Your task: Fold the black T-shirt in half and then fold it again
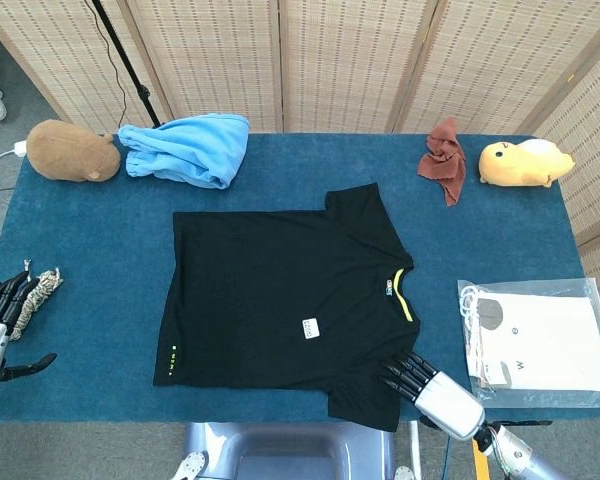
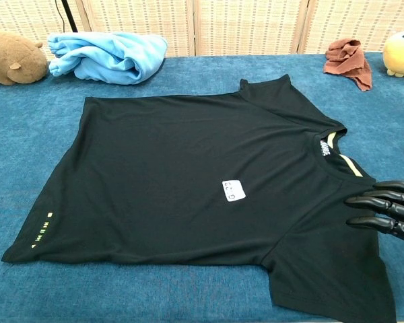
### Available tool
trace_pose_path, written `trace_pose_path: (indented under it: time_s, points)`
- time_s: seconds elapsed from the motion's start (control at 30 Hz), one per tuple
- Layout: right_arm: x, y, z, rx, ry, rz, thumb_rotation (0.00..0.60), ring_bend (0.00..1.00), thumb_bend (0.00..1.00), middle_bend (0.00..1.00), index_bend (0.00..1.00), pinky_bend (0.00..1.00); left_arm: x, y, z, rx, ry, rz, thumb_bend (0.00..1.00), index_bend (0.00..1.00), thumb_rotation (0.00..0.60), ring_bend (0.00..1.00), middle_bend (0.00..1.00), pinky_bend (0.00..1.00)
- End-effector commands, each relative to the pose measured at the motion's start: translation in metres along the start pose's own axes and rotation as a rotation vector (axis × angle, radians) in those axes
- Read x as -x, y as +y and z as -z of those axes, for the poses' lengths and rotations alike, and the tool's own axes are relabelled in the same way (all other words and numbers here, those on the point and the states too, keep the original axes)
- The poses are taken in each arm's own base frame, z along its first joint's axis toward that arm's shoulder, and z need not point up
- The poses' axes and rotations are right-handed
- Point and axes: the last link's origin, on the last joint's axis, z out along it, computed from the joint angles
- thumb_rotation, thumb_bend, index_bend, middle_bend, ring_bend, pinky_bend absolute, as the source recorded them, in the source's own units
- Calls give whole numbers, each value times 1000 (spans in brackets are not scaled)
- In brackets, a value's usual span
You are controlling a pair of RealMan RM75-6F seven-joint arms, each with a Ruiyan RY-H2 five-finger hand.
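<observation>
Head view | black cotton T-shirt (image 1: 285, 295) lies flat at frame centre, unfolded | right hand (image 1: 428, 389) at lower right, fingers spread over near sleeve, nothing grasped | left hand (image 1: 0, 325) at lower left, released | sleeve edge should be pinched cleanly before lifting.

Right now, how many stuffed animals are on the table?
2. A brown plush toy lies at the far left corner beside the light blue cloth; a yellow plush toy lies at the far right, near the rust-red rag.
</observation>
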Motion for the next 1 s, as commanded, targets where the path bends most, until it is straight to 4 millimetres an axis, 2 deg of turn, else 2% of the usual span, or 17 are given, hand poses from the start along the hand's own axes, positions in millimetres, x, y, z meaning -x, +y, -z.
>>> trace_pose_path:
  time_s: [0.03, 1.0]
  points:
    - [3, 0, -4, -9, 2, -1, 600, 0, 0, 0, 32, 0, 0, 0, 0, 1, 0, 1, 0, 0, 600, 0, 0, 0]
    - [10, -7, -31, -29, 42, 6, 600, 0, 0, 0, 53, 0, 1, -2, 1, -10, -4, 4, 0, 0, 600, 0, 0, 0]
